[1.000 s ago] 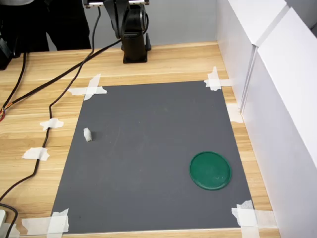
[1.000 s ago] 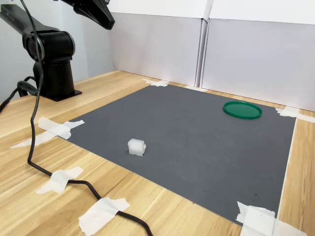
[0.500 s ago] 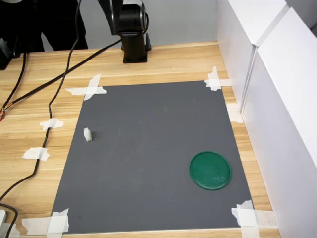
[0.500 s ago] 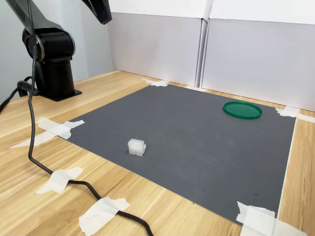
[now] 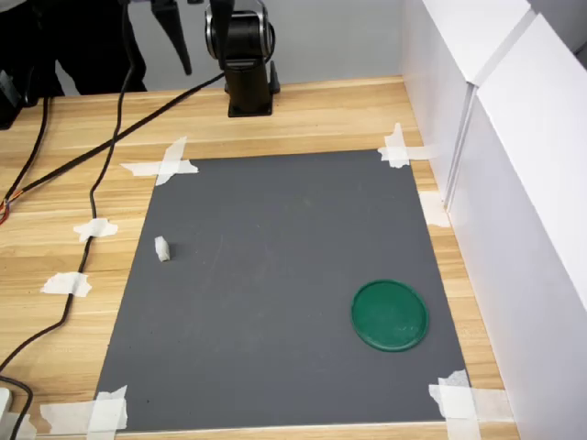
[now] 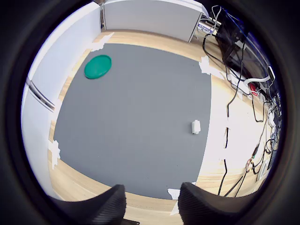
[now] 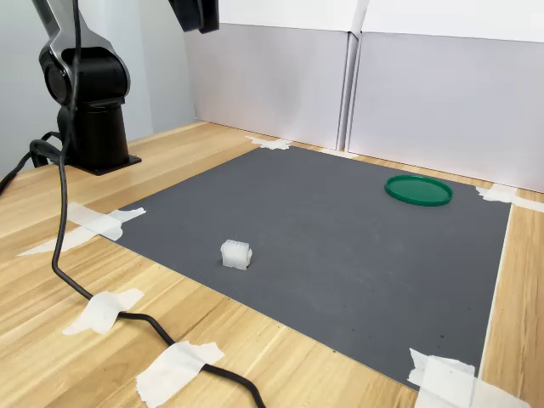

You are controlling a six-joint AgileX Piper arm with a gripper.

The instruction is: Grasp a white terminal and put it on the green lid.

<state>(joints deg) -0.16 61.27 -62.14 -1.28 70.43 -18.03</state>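
The white terminal [image 5: 161, 248] [image 7: 236, 254] [image 6: 196, 126] lies on the grey mat [image 5: 275, 275] near the first exterior view's left edge of it. The green lid [image 5: 390, 314] [image 7: 417, 189] [image 6: 98, 66] lies flat towards the opposite corner of the mat, with nothing on it. My gripper [image 6: 152, 206] hangs high above the table near the arm's base, far from both. Its fingers [image 6: 108, 206] stand apart with nothing between them. In the first exterior view the gripper [image 5: 197, 27] shows at the top edge, and only part of the gripper [image 7: 195, 15] shows in the second exterior view.
The black arm base [image 5: 249, 82] stands on the wooden table behind the mat. Black cables [image 5: 92, 156] trail along the first exterior view's left side. White tape pieces [image 5: 165, 165] hold the mat's corners. White walls [image 5: 514, 183] close off the first exterior view's right.
The arm has swung, bringing the gripper's fingers into the top of the first exterior view and shifting it rightward in the second exterior view. Terminal and lid have not moved.
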